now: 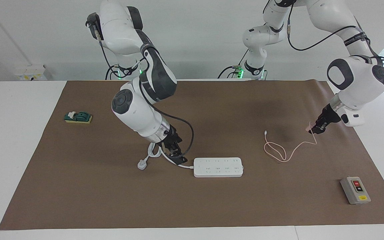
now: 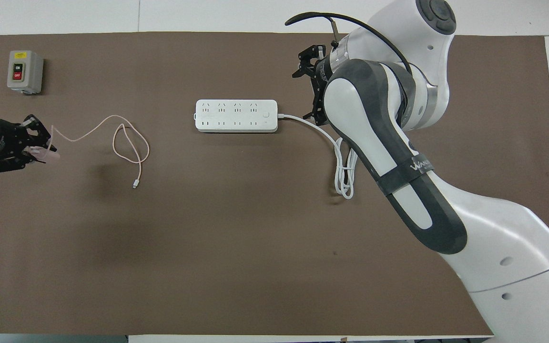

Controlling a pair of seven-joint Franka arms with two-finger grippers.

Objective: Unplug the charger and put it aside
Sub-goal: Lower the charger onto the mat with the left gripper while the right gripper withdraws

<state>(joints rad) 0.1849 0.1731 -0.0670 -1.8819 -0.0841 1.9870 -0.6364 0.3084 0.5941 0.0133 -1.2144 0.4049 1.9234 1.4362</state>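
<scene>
The pale-pink charger (image 1: 310, 127) is out of the white power strip (image 1: 218, 167). My left gripper (image 1: 315, 129) is shut on it and holds it a little above the mat at the left arm's end of the table. The charger also shows in the overhead view (image 2: 45, 152), in the left gripper (image 2: 36, 148). Its thin pink cable (image 1: 275, 151) hangs down and lies looped on the mat (image 2: 131, 143). My right gripper (image 1: 175, 154) is open, well above the power strip's thick white cord, beside the strip's end (image 2: 236, 115).
A grey switch box with a red button (image 1: 355, 190) stands farther from the robots than the left gripper (image 2: 24, 71). The strip's white cord and plug (image 1: 142, 164) lie coiled under the right arm. A green object (image 1: 78, 117) lies at the right arm's end.
</scene>
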